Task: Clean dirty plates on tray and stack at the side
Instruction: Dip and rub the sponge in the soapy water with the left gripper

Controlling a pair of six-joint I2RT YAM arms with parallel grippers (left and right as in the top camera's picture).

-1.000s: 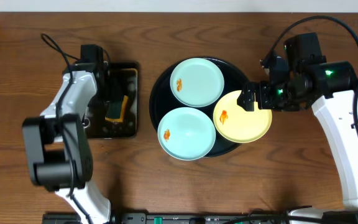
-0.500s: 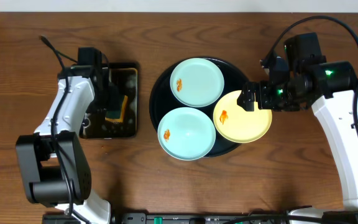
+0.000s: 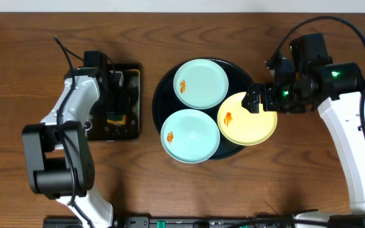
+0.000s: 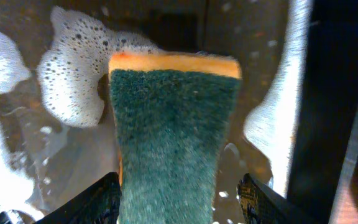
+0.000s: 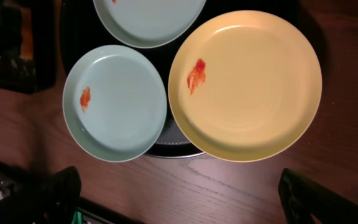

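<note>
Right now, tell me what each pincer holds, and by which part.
Left pincer holds nothing yet, its fingers open around the sponge's two side edges, at one end. Right pincer holds nothing, open.

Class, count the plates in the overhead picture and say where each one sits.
3. On the tray: the back blue-green plate at the far edge, the front blue-green plate near left, the yellow plate right, overhanging the rim. None seems hidden.
</note>
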